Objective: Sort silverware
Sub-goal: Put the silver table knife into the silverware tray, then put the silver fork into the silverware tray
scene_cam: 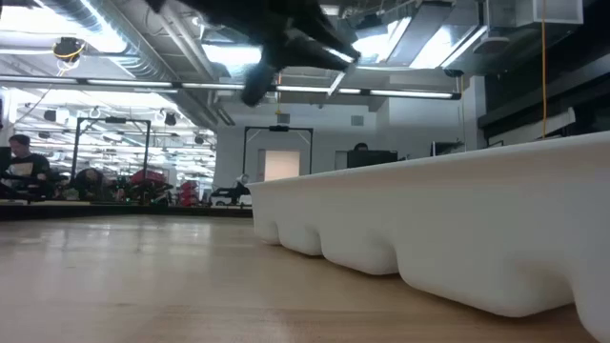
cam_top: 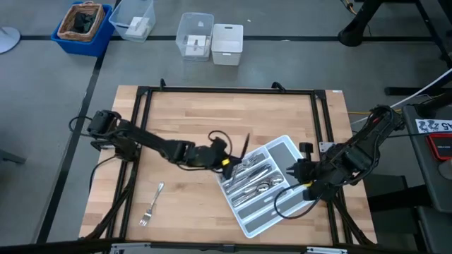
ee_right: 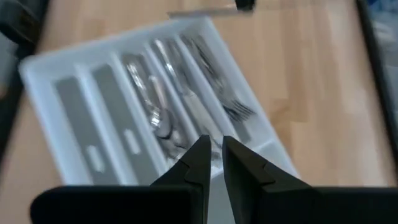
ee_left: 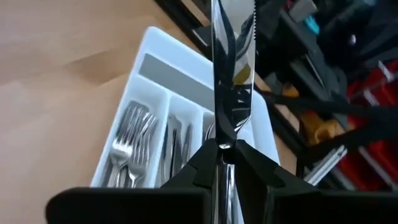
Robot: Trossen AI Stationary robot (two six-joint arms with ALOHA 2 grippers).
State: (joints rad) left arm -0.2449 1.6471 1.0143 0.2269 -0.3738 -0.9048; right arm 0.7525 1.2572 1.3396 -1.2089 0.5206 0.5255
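Note:
My left gripper [cam_top: 227,161] is over the middle of the table, just off the left corner of the light grey tray [cam_top: 282,139], shut on a table knife [cam_top: 242,146]. The tray lies slantwise at the right and holds sorted silverware [cam_top: 254,180]. Forks [ee_left: 130,146] fill one compartment, and other pieces [ee_right: 168,106] lie in the ones beside it. A single fork [cam_top: 151,204] lies flat on the wood near the front left. My right gripper [ee_right: 214,155] hangs above the tray's right side, with a narrow gap between its fingers and nothing in it. My left gripper pinches the knife between its two fingers [ee_left: 249,163], where the handle [ee_left: 225,152] meets the blade. The knife lies across the fingers, its serrated blade [ee_left: 233,68] slanting up. It is lifted clear of table and tray.
A black frame [cam_top: 226,90] runs round the wooden tabletop. Beyond the far edge, on the floor, stand clear plastic boxes [cam_top: 194,37], a white box [cam_top: 227,44] and a blue bin [cam_top: 85,25]. Bare wood lies between the lone fork and the tray.

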